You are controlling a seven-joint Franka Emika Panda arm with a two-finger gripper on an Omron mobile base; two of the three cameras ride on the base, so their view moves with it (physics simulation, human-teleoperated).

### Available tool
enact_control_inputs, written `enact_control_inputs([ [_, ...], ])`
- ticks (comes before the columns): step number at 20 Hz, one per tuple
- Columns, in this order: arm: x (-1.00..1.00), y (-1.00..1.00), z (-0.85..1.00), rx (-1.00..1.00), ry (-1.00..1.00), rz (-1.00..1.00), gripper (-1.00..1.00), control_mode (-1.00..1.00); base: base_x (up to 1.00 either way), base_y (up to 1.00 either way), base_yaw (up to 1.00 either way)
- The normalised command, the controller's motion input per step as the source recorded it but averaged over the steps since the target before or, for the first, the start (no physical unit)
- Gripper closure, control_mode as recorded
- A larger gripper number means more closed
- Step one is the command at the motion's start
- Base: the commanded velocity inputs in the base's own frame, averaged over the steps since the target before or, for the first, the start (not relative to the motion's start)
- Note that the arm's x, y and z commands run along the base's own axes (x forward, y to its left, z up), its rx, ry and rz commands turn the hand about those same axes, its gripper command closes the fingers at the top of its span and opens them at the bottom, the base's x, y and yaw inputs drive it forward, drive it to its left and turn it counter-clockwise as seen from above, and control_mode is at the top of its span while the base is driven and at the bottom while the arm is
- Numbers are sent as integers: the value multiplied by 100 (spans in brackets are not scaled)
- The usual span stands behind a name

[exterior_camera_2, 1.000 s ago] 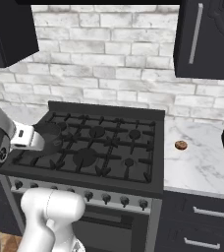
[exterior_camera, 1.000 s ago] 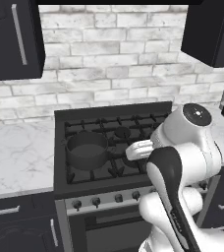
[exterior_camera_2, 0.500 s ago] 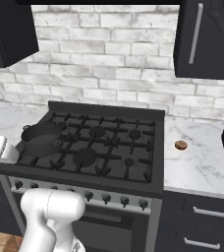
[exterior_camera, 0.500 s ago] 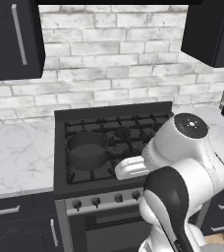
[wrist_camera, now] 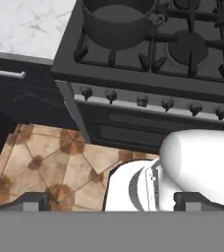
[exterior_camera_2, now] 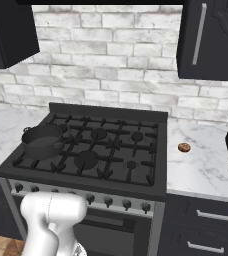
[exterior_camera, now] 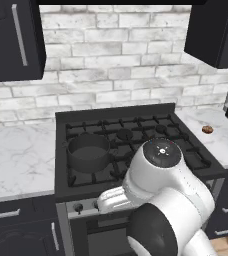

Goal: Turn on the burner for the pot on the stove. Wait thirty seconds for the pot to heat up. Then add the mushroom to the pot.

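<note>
Fingertips of the end effector [wrist_camera: 109,202] rise at the bottom of the hand view, well apart with nothing between them — spread open and empty, looking down over the tiled floor toward the front of the stove [wrist_camera: 148,106].

Nearest on that front is the row of knobs [wrist_camera: 153,102]: six by my count in the hand view. None looks gripped or touched, and I see no flame anywhere, so I judge the very first step — lighting the burner — not yet done. The waiting and the adding both remain as well.

Above the knobs sits the cooktop. One pot [exterior_camera: 88,152] stands on the front-left grate, as the left base view shows it, its inside dark and apparently empty. The burner it covers is hidden under it. Bare burner caps number about five in the right base view, though the far ones are small.

Farthest off, one mushroom [exterior_camera_2: 184,147] lies on the marble bench [exterior_camera_2: 206,165] just right of the stove, well apart from the pot and untouched.
</note>
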Motion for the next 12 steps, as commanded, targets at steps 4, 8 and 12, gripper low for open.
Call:
enact_control_inputs([
  [4, -60, 18, -91, 0, -26, 7, -100, -100, 0, 0, 0],
  [8, -58, 7, -100, 0, -34, 10, -100, -100, 0, 0, 0],
  [12, -31, 3, -100, 5, -40, 21, -100, -100, 0, 0, 0],
])
